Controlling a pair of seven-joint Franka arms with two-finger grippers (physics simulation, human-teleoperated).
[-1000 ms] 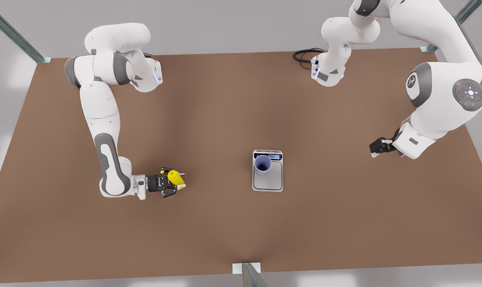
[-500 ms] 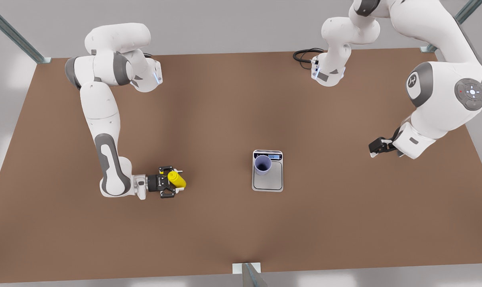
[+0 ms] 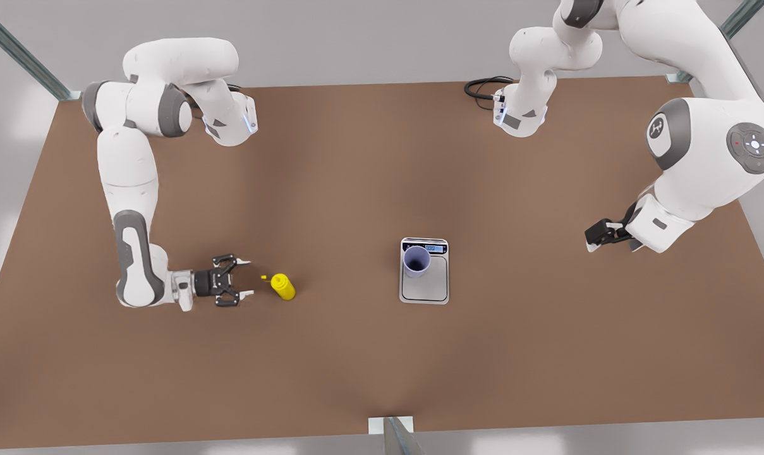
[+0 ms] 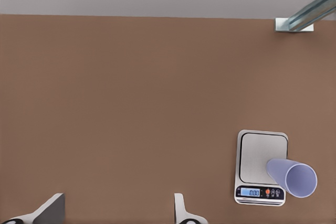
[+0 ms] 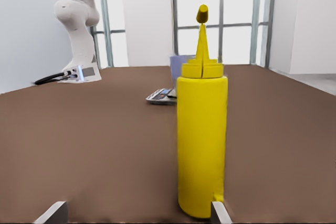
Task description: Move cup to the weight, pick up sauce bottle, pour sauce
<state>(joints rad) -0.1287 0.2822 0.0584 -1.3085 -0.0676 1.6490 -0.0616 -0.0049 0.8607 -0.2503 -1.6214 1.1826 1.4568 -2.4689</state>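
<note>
The yellow sauce bottle stands upright on the brown table, nozzle up. My right gripper is open just to the front view's left of it, not touching it. In the right wrist view the sauce bottle rises right ahead of the open gripper, closer to one finger. The lavender cup stands on the weight, near its display end. My left gripper hangs open at the front view's right, well away. Its wrist view looks down on the cup and the weight.
A black cable lies at the table's back edge by one arm's base. The other base sits at the back left. A metal post stands at the front edge. Bare brown table surrounds the weight.
My right gripper has let go of the sauce bottle and backed off to the front view's left. The bottle now stands alone. The left arm has barely moved.
</note>
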